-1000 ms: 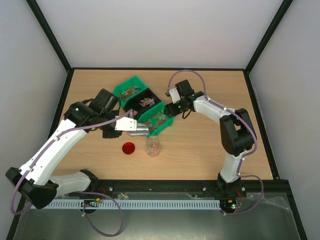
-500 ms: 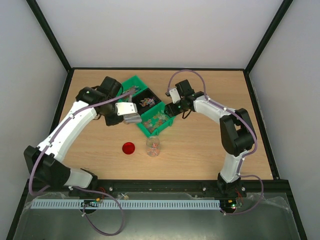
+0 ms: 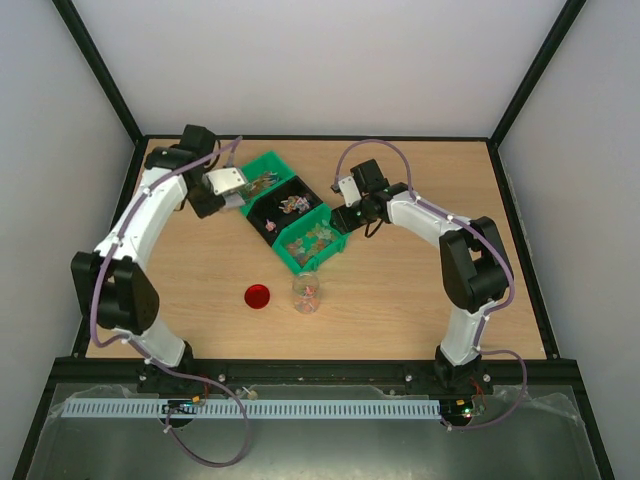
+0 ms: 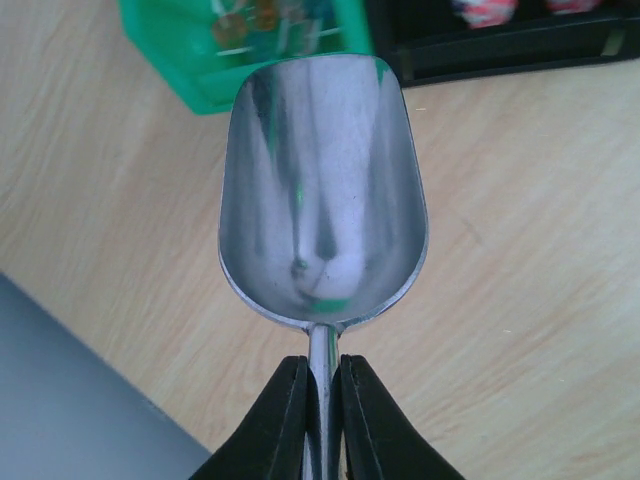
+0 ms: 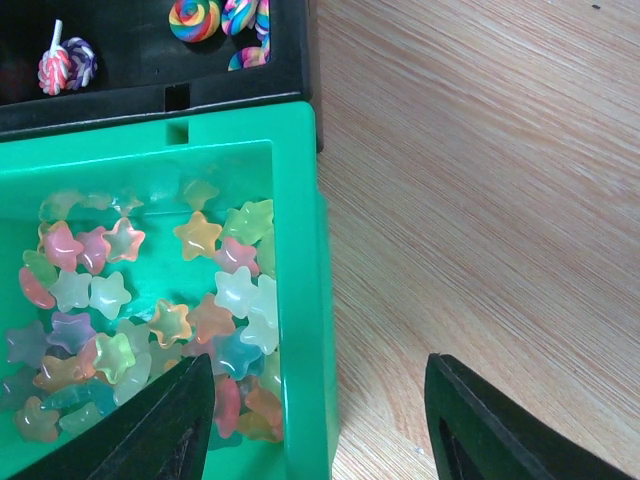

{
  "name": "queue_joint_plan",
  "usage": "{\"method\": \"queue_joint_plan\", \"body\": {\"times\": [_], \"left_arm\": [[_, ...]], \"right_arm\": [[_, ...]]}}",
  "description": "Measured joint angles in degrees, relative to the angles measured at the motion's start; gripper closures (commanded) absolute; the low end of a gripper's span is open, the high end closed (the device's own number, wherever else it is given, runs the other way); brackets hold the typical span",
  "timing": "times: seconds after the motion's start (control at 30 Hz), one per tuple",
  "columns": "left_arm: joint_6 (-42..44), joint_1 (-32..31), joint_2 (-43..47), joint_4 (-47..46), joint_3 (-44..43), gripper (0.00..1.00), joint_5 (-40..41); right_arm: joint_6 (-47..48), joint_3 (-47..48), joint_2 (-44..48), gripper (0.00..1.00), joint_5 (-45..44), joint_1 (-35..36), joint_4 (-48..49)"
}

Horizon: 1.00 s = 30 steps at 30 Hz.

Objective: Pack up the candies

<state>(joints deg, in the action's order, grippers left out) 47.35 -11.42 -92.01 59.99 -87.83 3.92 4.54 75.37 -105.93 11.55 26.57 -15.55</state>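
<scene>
My left gripper (image 3: 231,194) is shut on the handle of a silver metal scoop (image 4: 320,200), whose bowl is empty. It hovers over the table just left of the far green bin (image 3: 262,168). That bin holds wrapped candies (image 4: 262,18). The black bin (image 3: 290,205) holds swirled candies (image 5: 195,18). The near green bin (image 5: 300,300) holds star-shaped candies (image 5: 150,300). My right gripper (image 5: 320,430) is open and straddles that bin's right wall; in the top view it (image 3: 345,218) sits at the bin's right end. A clear jar (image 3: 307,293) with a few candies stands in front of the bins.
A red lid (image 3: 258,296) lies on the table left of the jar. The three bins stand in a diagonal row at mid-table. Black frame posts and grey walls bound the wooden table (image 3: 420,300).
My left arm has swung the scoop from beside the near green bin, above the jar, back and left to the far green bin's left side. The right arm has not moved.
</scene>
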Motion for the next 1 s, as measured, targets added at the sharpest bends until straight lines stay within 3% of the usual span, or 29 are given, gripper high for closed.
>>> {"method": "queue_joint_plan", "body": {"times": [0.53,1.0], "left_arm": [[1.99,1.46,-25.05,1.79,-22.01,0.98,5.20],[2.25,-0.37,-33.94,3.56,-29.83,0.98,3.13]], "right_arm": [[1.62,-0.17,0.00,0.48,-0.13,0.00,0.28],[3.56,-1.05,0.00,0.61,-0.59,0.00,0.79]]}}
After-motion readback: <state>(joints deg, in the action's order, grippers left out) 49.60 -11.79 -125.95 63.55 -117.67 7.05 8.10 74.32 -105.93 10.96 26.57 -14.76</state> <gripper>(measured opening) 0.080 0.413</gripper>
